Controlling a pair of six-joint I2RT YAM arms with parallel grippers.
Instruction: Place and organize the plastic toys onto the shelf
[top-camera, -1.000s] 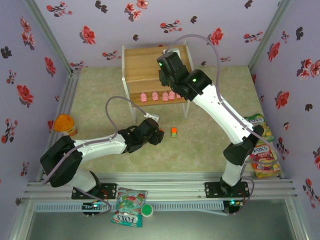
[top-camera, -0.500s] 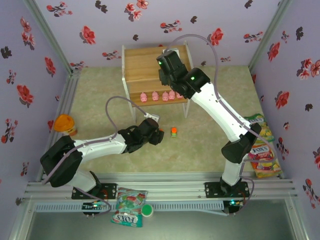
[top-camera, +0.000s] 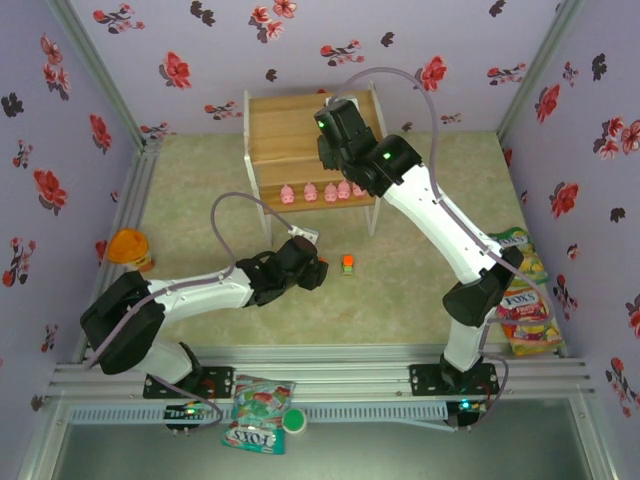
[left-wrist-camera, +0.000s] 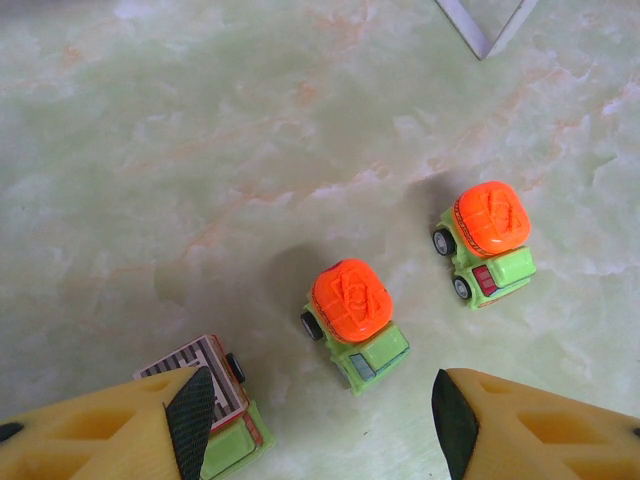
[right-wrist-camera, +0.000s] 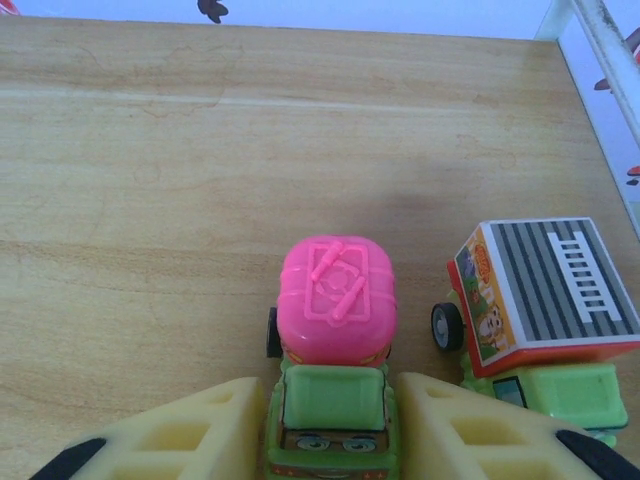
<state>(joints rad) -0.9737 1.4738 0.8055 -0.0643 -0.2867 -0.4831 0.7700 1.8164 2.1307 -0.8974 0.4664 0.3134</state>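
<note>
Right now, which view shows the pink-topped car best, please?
The right wrist view: the pink-topped car sits close up on the shelf inside the right gripper. From above, the right arm covers that spot; the left wrist camera faces orange-topped cars.

Both arms are showing white shells between black joint housings: the left arm (top-camera: 190, 292) at lower left of the overhead frame, the right arm (top-camera: 440, 225) at right. Green lights (top-camera: 386, 158) are glowing on the right arm's black upper joints. A translucent greyish cable (top-camera: 425, 90) is looping over it, a second cable (top-camera: 238, 196) over the left. In the wrist views, yellow fingers (left-wrist-camera: 540, 420) are showing triangular cut-outs and black pads (left-wrist-camera: 192, 408).
</note>
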